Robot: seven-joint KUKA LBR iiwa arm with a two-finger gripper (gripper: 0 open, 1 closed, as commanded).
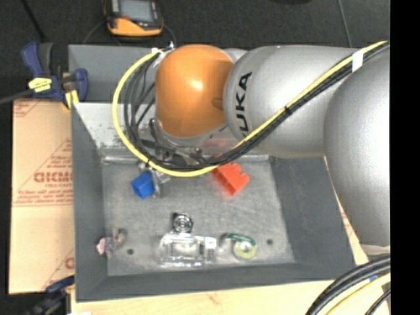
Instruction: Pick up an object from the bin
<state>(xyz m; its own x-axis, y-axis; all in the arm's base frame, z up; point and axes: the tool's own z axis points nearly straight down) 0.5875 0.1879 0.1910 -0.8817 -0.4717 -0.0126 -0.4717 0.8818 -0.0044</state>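
- Claw [157, 174] sits low at the back of the bin [85, 195], under the orange cover [190, 90]; I cannot tell if it is apart or together.
- Blue block [142, 186] lies just beside it, left; red block [230, 178] right.
- Arm [282, 104] reads "KUKA".
- Mid-floor is bare; clear plastic piece [186, 249] lies near the front wall.

The silver-grey rounded metal arm link [275, 77] bore black capital letters [241, 107] running up its side, just beside the glossy orange dome cover [190, 90] on the wrist. "UKA" read plainly. The first letter of the brand name, lowest in the row, lay at the curve of the link by the orange cover and showed only in part.
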